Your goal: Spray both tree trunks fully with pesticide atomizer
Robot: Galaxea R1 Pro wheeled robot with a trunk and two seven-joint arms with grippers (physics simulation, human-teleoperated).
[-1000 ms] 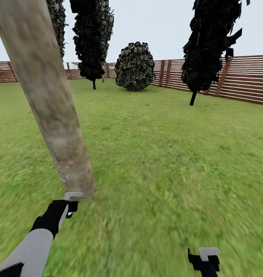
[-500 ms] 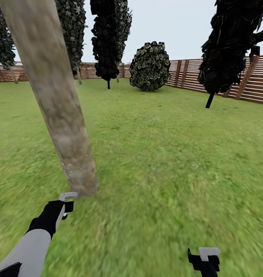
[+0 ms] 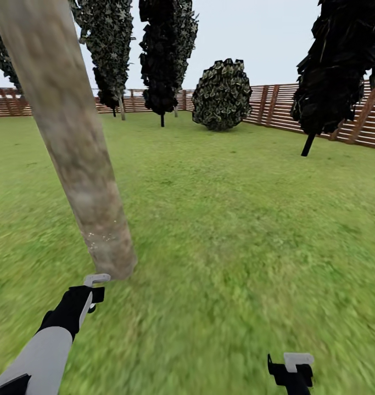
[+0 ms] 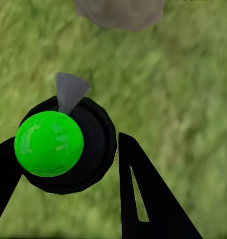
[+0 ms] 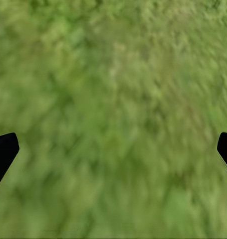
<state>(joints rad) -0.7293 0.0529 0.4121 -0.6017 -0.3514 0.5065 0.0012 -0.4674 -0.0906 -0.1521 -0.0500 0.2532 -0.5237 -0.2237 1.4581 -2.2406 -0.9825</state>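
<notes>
On the grass lawn (image 3: 225, 219), the left gripper (image 3: 91, 288) is hovering just beside the foot of a thick pale tree trunk (image 3: 72, 137), which is leaning up and out of the head view's top left corner. In the left wrist view the gripper's dark fingers (image 4: 143, 199) are closing around the pesticide atomizer (image 4: 63, 144), a black round body with a bright green cap (image 4: 48, 143) and a small grey nozzle (image 4: 69, 90) that is pointing toward the trunk base (image 4: 120, 12); what is inside it cannot be told. The right gripper (image 3: 291, 370) is hanging low over bare grass, its jaws spread wide with nothing between them, fingertips (image 5: 3, 152) showing at the frame edges. Open lawn is stretching ahead and to the right up to the brown slatted fence (image 3: 319, 112), with dark bushy trees (image 3: 162, 55) standing well apart along it.
</notes>
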